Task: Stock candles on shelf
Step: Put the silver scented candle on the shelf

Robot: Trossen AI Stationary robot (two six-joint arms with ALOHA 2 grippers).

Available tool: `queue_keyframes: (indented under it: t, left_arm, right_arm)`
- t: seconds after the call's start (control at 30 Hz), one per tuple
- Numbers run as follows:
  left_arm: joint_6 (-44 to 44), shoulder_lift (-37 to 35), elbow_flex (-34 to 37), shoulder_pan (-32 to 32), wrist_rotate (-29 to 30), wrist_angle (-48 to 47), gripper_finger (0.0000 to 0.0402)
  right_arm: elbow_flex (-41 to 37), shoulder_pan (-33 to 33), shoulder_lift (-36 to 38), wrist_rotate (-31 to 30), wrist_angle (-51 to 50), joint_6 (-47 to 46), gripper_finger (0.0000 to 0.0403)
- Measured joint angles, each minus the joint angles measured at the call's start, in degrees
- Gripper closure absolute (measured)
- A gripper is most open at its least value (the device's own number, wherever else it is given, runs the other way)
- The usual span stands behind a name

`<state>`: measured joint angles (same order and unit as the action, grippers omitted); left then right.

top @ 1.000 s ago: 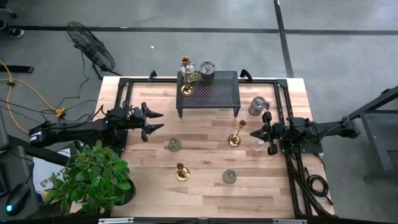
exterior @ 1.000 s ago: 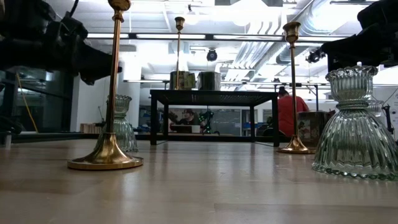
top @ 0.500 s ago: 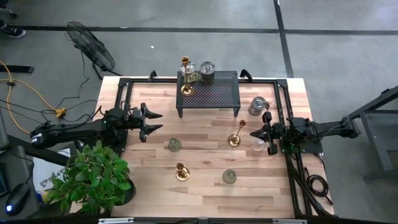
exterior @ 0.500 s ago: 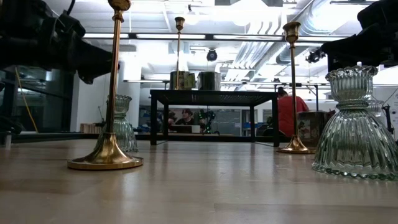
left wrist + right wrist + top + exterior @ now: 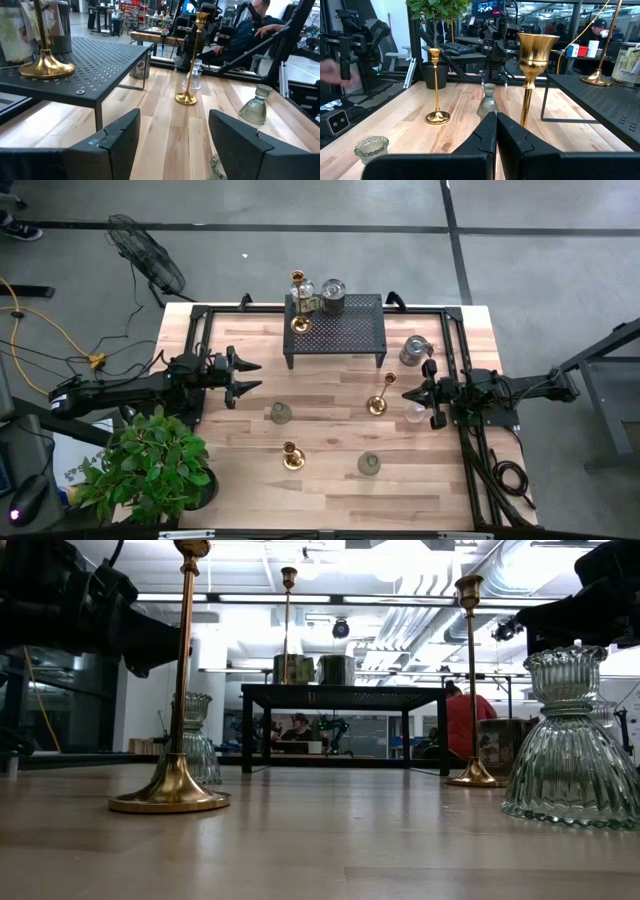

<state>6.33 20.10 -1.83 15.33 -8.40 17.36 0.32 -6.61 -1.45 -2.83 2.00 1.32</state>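
The black mesh shelf [image 5: 335, 330] stands on thin legs at the table's far middle. On its left end stand a brass candlestick [image 5: 298, 323] and two jar candles [image 5: 333, 295]. On the wood stand two more brass candlesticks [image 5: 378, 402] [image 5: 291, 458] and several glass candles [image 5: 281, 413] [image 5: 369, 464] [image 5: 413, 350]. My left gripper [image 5: 250, 375] hovers open at the table's left, pointing level toward the right, with nothing between its fingers [image 5: 117, 140]. My right gripper [image 5: 405, 393] hovers shut at the right, just beside a candlestick [image 5: 532, 60].
A green potted plant [image 5: 150, 465] stands at the near left corner. Black frame rails [image 5: 455, 350] run along the table's edges. People sit in the room beyond the table [image 5: 468, 715]. Bare wood [image 5: 330, 500] lies along the near edge.
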Motion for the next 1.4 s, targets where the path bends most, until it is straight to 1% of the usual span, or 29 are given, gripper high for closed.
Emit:
queue_keyframes:
  t: [0.4,0.43,0.5,0.53,0.57,0.63,0.67,0.73,0.8,0.87,1.0,1.13,1.2,1.4]
  left_arm:
    - [0.0,0.0,0.0,0.0,0.0,-1.4,0.0171]
    - [0.0,0.0,0.0,0.0,0.0,-1.4,0.0171]
    - [0.0,0.0,-0.1,0.0,0.0,-1.4,0.0171]
    - [0.0,0.0,-0.1,0.0,0.1,-1.4,0.0171]
    - [0.0,0.0,-0.1,0.0,0.1,-1.4,0.0171]
    - [0.0,0.0,-0.1,0.0,0.1,-1.4,0.0171]
    - [0.0,0.0,-0.1,0.0,0.1,-1.4,0.0171]
    - [0.0,0.0,-0.1,0.0,0.1,-1.4,0.0171]
    - [0.0,0.0,-0.1,0.0,0.1,-1.7,0.0171]
    - [0.0,0.0,-0.1,0.0,0.1,-2.7,0.0171]
    - [0.0,0.0,-0.1,0.0,0.1,-4.9,0.0171]
    - [0.0,0.0,-0.1,0.0,0.1,-6.8,0.0171]
    - [0.0,0.0,-0.1,0.0,0.1,-7.7,0.0171]
    - [0.0,0.0,-0.1,0.0,0.1,-8.6,0.0171]
  right_arm:
    - [0.0,0.0,0.0,0.0,0.2,0.2,0.0400]
    - [0.0,0.0,0.0,-0.1,0.8,-0.6,0.0400]
    - [0.0,0.0,0.0,0.0,3.8,-6.1,0.0400]
    - [0.0,0.0,0.0,-1.7,5.5,-8.5,0.0400]
    - [0.1,0.0,0.0,-5.4,6.7,-11.3,0.0400]
    - [0.3,0.0,0.0,-17.8,6.5,-20.4,0.0400]
    - [0.7,0.0,0.0,-24.2,4.7,-23.9,0.0400]
    - [2.1,0.1,0.0,-34.1,1.2,-25.0,0.0400]
    - [3.5,0.1,0.0,-39.8,-1.4,-25.0,0.0400]
    - [4.9,0.1,-0.1,-42.9,-2.3,-24.9,0.0400]
    - [9.6,0.0,-1.3,-46.3,-1.8,-22.3,0.0400]
    - [15.2,0.0,-4.8,-51.8,-6.0,-21.3,0.0400]
    - [18.2,0.0,-7.4,-54.0,-10.0,-23.4,0.0400]
    - [28.1,0.2,-16.8,-55.6,-22.2,-31.5,0.0400]
